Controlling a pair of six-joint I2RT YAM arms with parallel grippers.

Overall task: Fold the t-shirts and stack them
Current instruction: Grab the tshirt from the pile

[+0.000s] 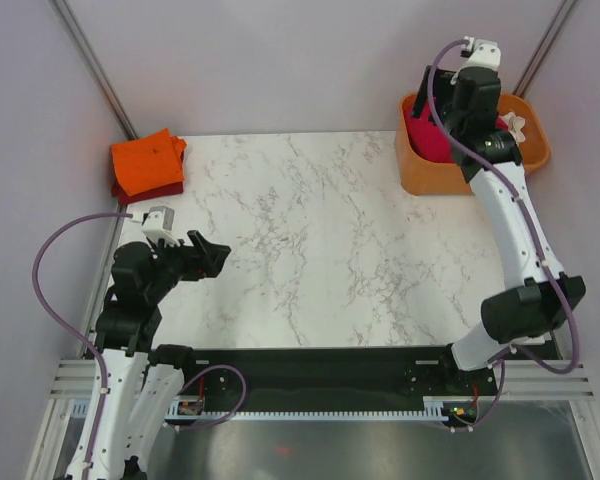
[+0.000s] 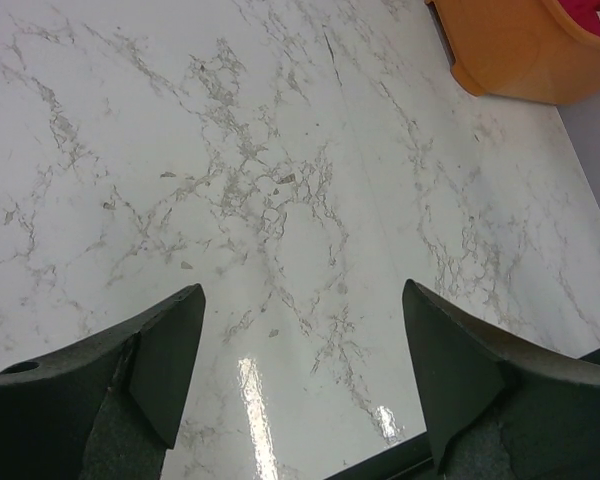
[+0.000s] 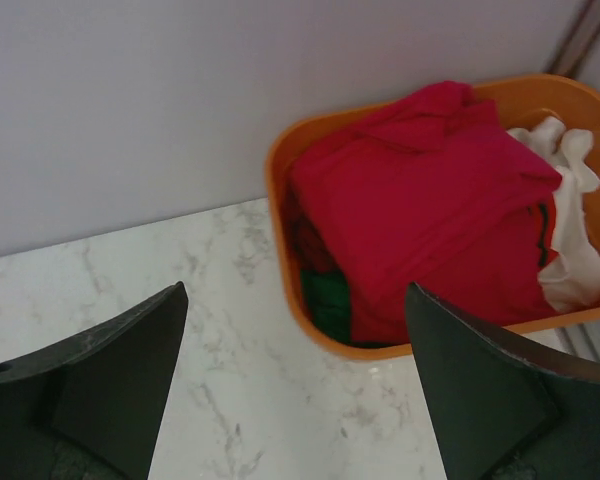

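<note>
Marble table point(image 1: 310, 240). At far right corner, orange tub point(image 1: 420, 175), heaped with crimson shirt point(image 3: 430, 220), white shirt point(image 3: 570, 250) beside it, green cloth point(image 3: 330, 300) underneath. At far left corner, folded orange shirt point(image 1: 147, 162) stacked on dark red shirt point(image 1: 170, 188). Above tub's left side, right gripper point(image 3: 295, 290), fingers apart, holding nothing. Over table's near left, left gripper point(image 2: 303, 290), fingers likewise spread wide.

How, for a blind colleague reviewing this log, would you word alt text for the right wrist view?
The open right gripper frames an orange tub at the marble table's far edge, heaped with a crumpled crimson-pink t-shirt, white cloth at its right and green cloth underneath. A plain pale wall stands behind.
</note>
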